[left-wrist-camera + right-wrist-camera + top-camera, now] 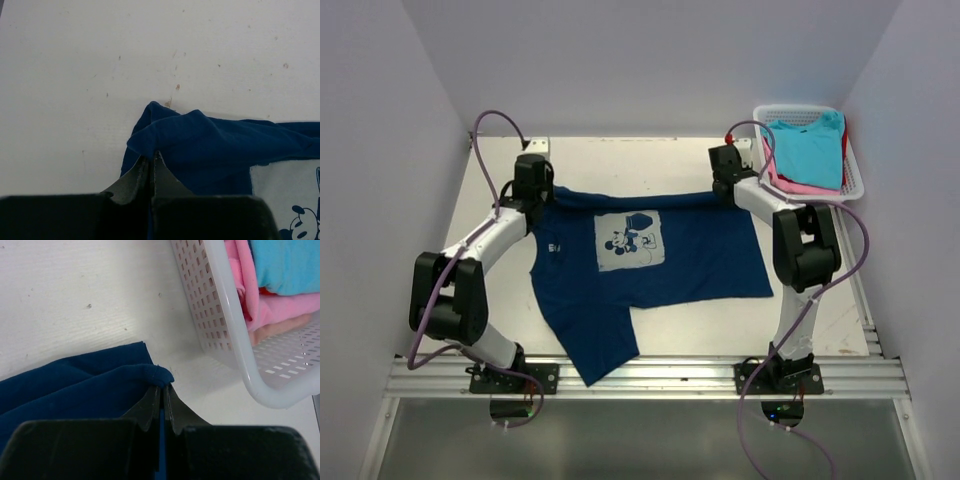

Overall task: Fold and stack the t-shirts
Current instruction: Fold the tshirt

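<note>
At ten o'clock on the bench [620,160], our left end effector [534,198] is pinched tight on a far corner of the navy t-shirt [670,275]. The shirt is spread across the centre, Mickey print [629,240] up. At one o'clock our right end effector [725,190] grips the other far corner, near the white basket [800,108] holding a turquoise tee [807,150] and a pink tee [790,186].

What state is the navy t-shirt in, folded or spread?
Spread, unfolded: the navy t-shirt lies mostly flat, print up, far edge pinched by left gripper and right gripper.
</note>
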### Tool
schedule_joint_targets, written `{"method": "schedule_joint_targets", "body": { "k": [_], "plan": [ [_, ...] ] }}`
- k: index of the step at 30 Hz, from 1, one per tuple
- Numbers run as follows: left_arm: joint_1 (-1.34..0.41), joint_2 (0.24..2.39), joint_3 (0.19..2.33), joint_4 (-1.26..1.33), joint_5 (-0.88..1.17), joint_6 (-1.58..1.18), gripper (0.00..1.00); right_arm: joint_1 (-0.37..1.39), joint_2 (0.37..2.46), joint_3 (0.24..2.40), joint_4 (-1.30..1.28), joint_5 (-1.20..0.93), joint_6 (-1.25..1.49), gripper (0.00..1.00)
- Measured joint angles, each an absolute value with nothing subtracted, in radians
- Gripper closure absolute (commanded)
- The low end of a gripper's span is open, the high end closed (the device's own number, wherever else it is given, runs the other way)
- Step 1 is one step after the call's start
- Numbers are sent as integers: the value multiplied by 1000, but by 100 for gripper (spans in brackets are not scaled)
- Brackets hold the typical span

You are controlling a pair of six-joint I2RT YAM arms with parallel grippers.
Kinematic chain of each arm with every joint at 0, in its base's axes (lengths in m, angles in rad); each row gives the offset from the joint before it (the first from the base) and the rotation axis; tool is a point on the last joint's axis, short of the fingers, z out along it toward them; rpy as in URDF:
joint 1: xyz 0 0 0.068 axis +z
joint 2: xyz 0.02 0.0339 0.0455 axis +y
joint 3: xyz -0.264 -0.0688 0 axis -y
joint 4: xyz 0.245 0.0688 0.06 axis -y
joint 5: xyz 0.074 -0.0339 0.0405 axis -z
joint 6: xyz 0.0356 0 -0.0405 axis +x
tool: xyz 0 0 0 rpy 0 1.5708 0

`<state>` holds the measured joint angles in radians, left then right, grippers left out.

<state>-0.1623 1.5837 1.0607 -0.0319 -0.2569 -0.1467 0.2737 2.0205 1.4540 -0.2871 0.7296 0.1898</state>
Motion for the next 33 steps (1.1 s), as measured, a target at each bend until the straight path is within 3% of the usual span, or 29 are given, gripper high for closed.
{"method": "schedule_joint_targets", "body": {
  "k": [16, 33],
  "plan": [
    [-211, 1435, 995, -167, -331, -196, 100, 274, 1951, 1404, -366, 576, 212, 100],
    [-240, 1380, 945, -265, -338, -243, 100, 274, 1916, 1362, -464, 634, 224, 100]
  ]
}}
